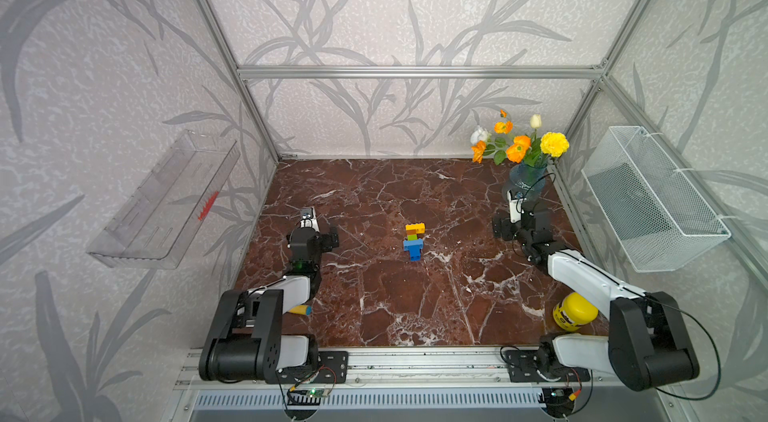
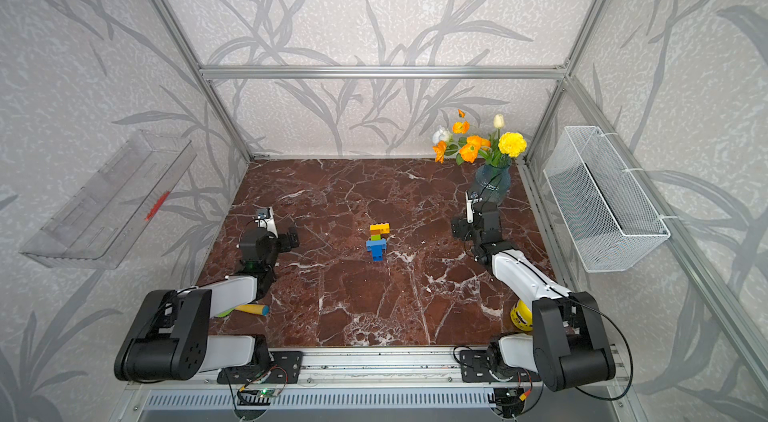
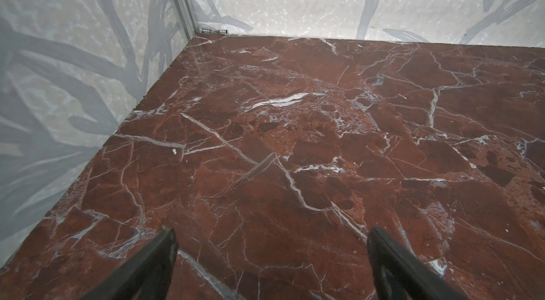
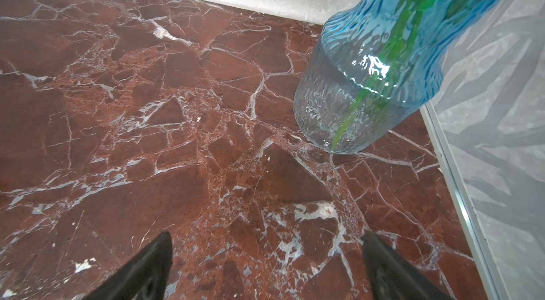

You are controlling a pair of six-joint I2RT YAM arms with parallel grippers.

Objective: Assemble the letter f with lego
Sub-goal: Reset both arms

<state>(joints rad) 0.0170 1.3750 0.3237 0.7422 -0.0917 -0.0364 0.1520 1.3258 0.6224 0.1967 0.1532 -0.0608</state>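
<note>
The lego, joined into one small stack that is the letter f (image 1: 413,241) (image 2: 377,241), sits alone near the middle of the marble table (image 1: 374,299). Blue bricks form its near end, green and orange come after, and a yellow bar is at the far end. No gripper touches it. My left gripper (image 3: 271,236) is open over bare marble; its wrist (image 1: 309,239) is well left of the stack. My right gripper (image 4: 265,238) is open too, empty, its wrist (image 1: 521,224) far right of the stack. Neither wrist view shows the stack.
A blue glass vase (image 1: 527,181) (image 4: 368,77) with flowers stands at the back right, close ahead of the right gripper. A yellow bottle (image 1: 575,312) lies at the front right, a yellow and blue pen-like thing (image 2: 251,309) at the front left. A wire basket (image 1: 652,200) hangs on the right wall.
</note>
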